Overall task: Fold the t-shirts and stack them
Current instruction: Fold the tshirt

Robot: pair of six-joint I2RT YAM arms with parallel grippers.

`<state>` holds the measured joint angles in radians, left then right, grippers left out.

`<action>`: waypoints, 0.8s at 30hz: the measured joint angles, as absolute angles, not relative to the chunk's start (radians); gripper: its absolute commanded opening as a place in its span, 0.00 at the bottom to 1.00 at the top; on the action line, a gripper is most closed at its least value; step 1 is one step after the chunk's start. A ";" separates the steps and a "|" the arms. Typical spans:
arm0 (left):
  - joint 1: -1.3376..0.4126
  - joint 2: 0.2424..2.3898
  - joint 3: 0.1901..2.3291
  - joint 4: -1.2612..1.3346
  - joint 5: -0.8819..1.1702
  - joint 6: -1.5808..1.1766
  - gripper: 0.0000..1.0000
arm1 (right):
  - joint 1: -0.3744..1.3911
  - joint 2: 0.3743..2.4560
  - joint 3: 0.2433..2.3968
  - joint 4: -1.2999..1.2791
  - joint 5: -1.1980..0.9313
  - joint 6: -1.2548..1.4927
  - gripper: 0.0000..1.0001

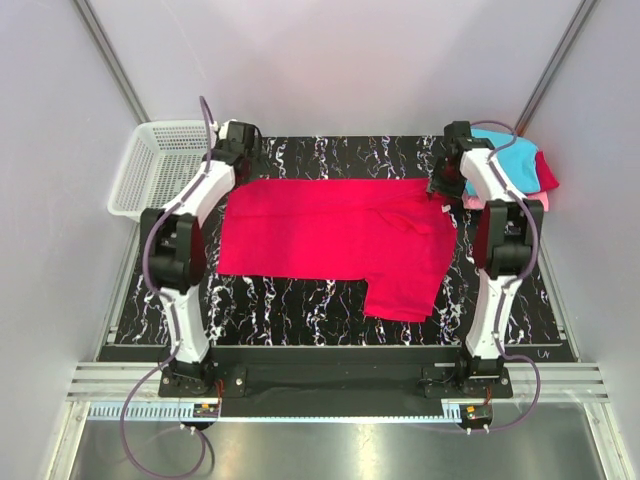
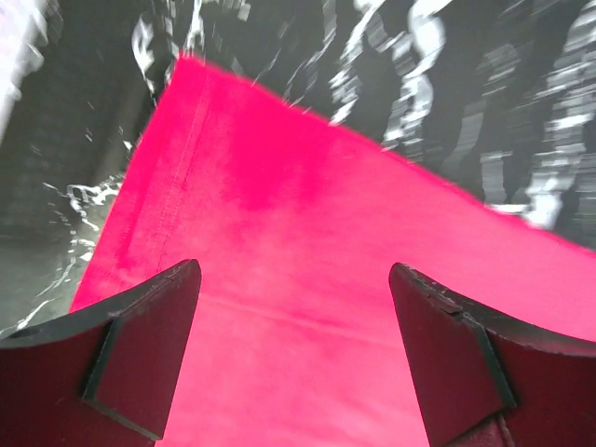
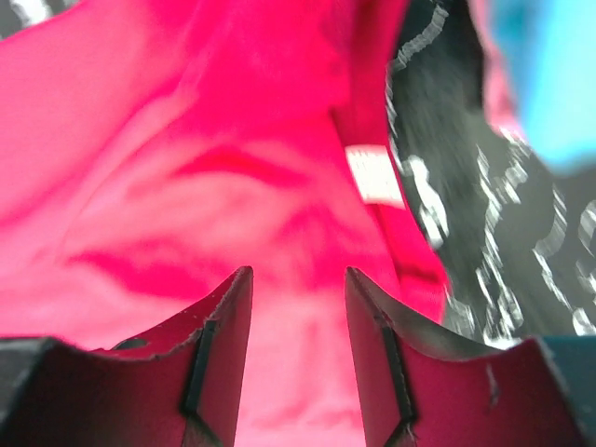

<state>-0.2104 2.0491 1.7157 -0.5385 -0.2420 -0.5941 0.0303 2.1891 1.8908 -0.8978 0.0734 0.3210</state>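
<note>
A bright crimson-red t-shirt [image 1: 330,235] lies spread flat on the black marbled table [image 1: 300,300]. My left gripper [image 1: 238,155] hovers over the shirt's far left corner. In the left wrist view its jaws [image 2: 293,270] stand wide open above the flat red cloth [image 2: 307,205], holding nothing. My right gripper [image 1: 445,185] is at the shirt's far right edge by the collar. Its jaws [image 3: 298,272] stand partly open over rumpled red cloth [image 3: 186,186], near the white neck label [image 3: 375,174]. Cyan [image 1: 510,160], dark red [image 1: 546,172] and pink [image 1: 533,203] shirts are piled at the far right.
A white mesh basket [image 1: 150,170] stands off the table's far left corner. The pile of shirts, its cyan cloth [image 3: 549,74] showing, lies just right of my right gripper. Grey walls close in the back and both sides.
</note>
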 measured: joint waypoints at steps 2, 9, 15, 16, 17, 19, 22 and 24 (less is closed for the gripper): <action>-0.212 1.976 1.683 -0.511 -0.238 -0.595 0.89 | 0.031 2.102 1.841 -0.894 0.078 0.330 0.50; -0.223 1.788 1.477 -0.450 -0.183 -0.620 0.89 | 0.064 1.855 1.556 -0.749 0.034 0.341 0.46; -0.279 1.737 1.270 -0.469 -0.148 -0.640 0.90 | 0.202 1.843 1.367 -0.665 -0.002 0.318 0.41; -0.288 1.732 1.247 -0.473 -0.142 -0.641 0.90 | 0.216 1.848 1.358 -0.654 -0.005 0.316 0.41; -0.299 1.726 1.230 -0.477 -0.139 -0.643 0.90 | 0.224 1.853 1.353 -0.643 -0.008 0.314 0.41; -0.316 1.703 1.197 -0.477 -0.133 -0.648 0.90 | 0.226 1.861 1.352 -0.626 -0.010 0.313 0.41; -0.326 1.661 1.167 -0.472 -0.128 -0.656 0.90 | 0.226 1.866 1.355 -0.601 0.001 0.314 0.41; -0.332 1.646 1.164 -0.458 -0.127 -0.662 0.90 | 0.226 1.876 1.364 -0.597 0.008 0.314 0.41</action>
<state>-0.3325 1.6463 1.1641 -0.4580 -0.1272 -0.6617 0.2264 1.8755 1.3643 -0.5972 0.0082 0.3141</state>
